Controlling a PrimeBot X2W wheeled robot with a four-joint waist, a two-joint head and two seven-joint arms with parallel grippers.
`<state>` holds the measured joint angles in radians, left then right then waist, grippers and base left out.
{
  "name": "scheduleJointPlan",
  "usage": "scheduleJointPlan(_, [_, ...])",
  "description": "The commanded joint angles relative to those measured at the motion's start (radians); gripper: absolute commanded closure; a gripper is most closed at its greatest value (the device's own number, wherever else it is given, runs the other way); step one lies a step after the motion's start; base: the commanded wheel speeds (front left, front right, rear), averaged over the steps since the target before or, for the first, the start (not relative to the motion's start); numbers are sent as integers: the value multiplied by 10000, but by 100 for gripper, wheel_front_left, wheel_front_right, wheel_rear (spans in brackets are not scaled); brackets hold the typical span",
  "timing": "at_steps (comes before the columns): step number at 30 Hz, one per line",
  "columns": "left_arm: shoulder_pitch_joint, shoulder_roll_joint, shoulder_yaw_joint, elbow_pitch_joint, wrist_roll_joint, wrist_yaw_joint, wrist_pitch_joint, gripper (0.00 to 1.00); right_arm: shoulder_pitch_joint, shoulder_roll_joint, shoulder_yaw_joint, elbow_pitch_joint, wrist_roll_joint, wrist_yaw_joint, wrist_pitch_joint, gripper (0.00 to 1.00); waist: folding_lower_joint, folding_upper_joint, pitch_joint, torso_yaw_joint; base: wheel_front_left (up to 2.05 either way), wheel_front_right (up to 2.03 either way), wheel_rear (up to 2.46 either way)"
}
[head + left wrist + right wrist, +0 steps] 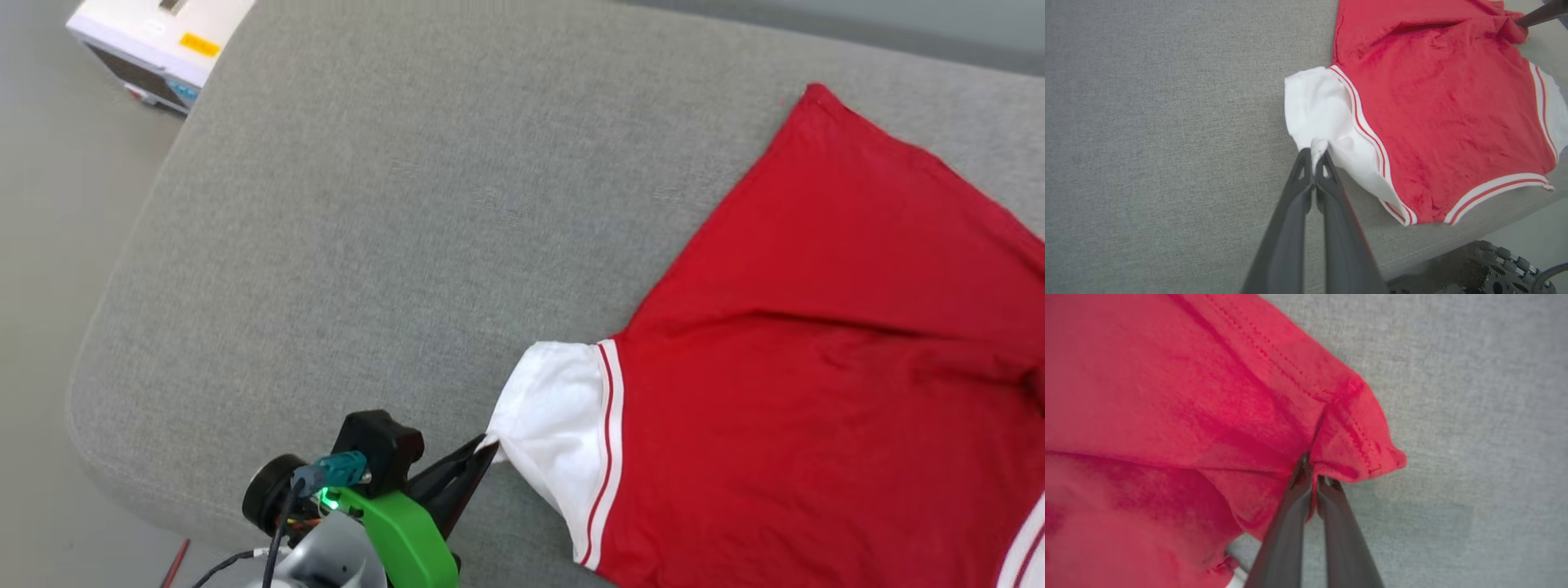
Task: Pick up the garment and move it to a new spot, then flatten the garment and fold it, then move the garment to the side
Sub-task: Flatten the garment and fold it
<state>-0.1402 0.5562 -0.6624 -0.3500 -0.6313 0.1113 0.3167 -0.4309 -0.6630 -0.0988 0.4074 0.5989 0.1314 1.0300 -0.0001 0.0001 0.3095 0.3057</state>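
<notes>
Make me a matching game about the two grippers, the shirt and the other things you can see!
Things:
1 left gripper
2 right gripper
3 cushion
4 box

States:
a plain grey
b shut on the red corner of the shirt
c white with a yellow label
d shut on the shirt's white sleeve

Pairs: 1-d, 2-b, 3-a, 4-c
</notes>
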Motion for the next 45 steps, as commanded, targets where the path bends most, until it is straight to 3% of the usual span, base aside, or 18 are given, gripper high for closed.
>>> scheduleJointPlan(1, [156, 22, 62, 101, -152, 64, -87, 100, 667, 91, -77, -33, 100, -7, -76, 100, 1, -1, -1114, -763, 0, 0, 0])
scheduleJointPlan(10, [663, 7, 310, 583, -462, 229, -571, 100, 3110, 1077, -1408, -1334, 465, -7, -216, 100, 1, -1, -2219, -1494, 0, 0, 0])
scheduleJointPlan(13, [789, -149, 386, 809, -546, 308, -868, 100, 4360, 1660, -2016, -2445, 392, -7, -68, 100, 1, -1, -2582, -1809, 0, 0, 0])
scheduleJointPlan(19, [932, -352, 457, 979, -631, 434, -1178, 100, 5575, 2460, -2442, -3644, 91, -7, -42, 100, 1, -1, -2799, -1989, 0, 0, 0])
scheduleJointPlan(27, [883, -696, 405, 1175, -698, 478, -1419, 100, 6296, 3352, -2561, -4001, -303, -7, -280, 100, 1, -1, -2802, -1977, 0, 0, 0])
scheduleJointPlan(28, [864, -714, 391, 1181, -694, 472, -1424, 100, 6303, 3380, -2546, -4013, -324, -7, -299, 91, 1, -1, -2782, -1968, 0, 0, 0])
scheduleJointPlan(29, [834, -728, 374, 1182, -687, 459, -1425, 100, 6280, 3358, -2466, -4098, -342, -7, -370, 40, 1, -1, -2739, -1955, 0, 0, 0])
scheduleJointPlan(30, [807, -732, 363, 1179, -678, 447, -1424, 100, 6232, 3340, -2444, -4149, -339, -7, -433, 0, 1, -1, -2704, -1945, 0, 0, 0])
scheduleJointPlan(32, [739, -725, 335, 1145, -646, 422, -1406, 100, 6116, 3246, -2388, -4276, -276, -7, -449, 0, 1, -1, -2602, -1898, 0, 0, 0])
scheduleJointPlan(33, [578, -682, 247, 943, -521, 398, -1332, 100, 5319, 2892, -2261, -5343, 372, -7, 203, 0, 1, -1, -2303, -1704, 0, 0, 0])
scheduleJointPlan(36, [431, -656, 179, 743, -402, 372, -1284, 100, 4435, 2703, -2213, -5944, 590, -7, 906, 0, 1, -1, -1946, -1488, 0, 0, 0])
scheduleJointPlan(45, [-39, -715, -29, 258, -97, 275, -1171, 100, 2071, 2104, -1423, -6029, 134, -7, 1938, 0, 1, -1, -745, -715, 0, 0, 0])
